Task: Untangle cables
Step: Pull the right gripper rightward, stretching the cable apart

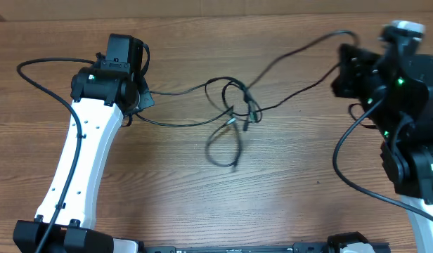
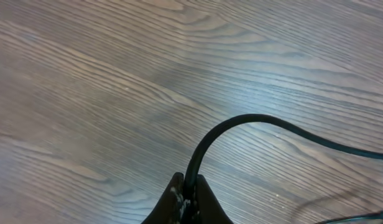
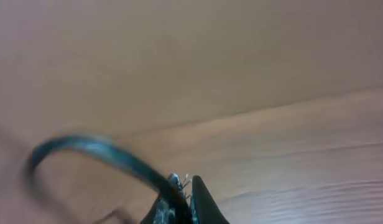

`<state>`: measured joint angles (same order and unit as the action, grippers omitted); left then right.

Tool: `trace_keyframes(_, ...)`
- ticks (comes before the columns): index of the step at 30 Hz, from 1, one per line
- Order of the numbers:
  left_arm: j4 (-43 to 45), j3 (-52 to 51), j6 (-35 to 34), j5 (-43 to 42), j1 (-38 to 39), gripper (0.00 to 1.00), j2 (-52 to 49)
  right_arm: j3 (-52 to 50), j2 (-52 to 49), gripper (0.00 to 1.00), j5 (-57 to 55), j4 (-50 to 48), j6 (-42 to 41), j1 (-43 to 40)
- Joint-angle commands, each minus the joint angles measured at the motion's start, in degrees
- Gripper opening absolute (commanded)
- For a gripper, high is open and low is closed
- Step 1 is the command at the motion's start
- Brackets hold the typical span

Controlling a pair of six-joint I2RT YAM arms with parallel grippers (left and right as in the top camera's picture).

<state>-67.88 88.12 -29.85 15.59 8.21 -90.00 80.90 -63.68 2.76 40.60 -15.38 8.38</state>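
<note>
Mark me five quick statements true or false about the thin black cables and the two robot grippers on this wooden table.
1. The left gripper is shut on one of the thin black cables. True.
2. The right gripper is open and holds nothing. False: its fingers are pinched on a black cable that arcs away to the left in the right wrist view.
3. The knot in the cables sits between the two arms. True.
4. The cables are wound in one neat tight coil. False: they sprawl in loose loops, with strands running out to each arm.
5. The table is white plastic. False: it is brown wood grain.
</note>
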Motion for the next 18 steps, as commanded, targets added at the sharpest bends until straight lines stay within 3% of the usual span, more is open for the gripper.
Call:
trace_keyframes(1, -1.62, 0.76, -2.16, 9.7, -0.39, 0.04, 1.25, 1.27, -0.31, 0.04, -5.53, 1.62, 1.9, -0.63)
trace_keyframes(6, -4.81, 0.76, -5.09, 17.25, -0.44, 0.04, 1.25, 1.25, -0.31, 0.04, -38.29, 6.12, -2.67, -0.74)
trace_keyframes(11, -3.89, 0.76, -4.85, 10.58, -0.42, 0.04, 1.25, 1.25, -0.31, 0.04, -43.1, 7.39, -2.6, -0.74)
trace_keyframes(18, -7.06, 0.76, -10.08, 24.81, -1.49, 0.04, 1.27, 1.22, -1.09, 0.04, -61.37, 12.22, -5.16, -0.74)
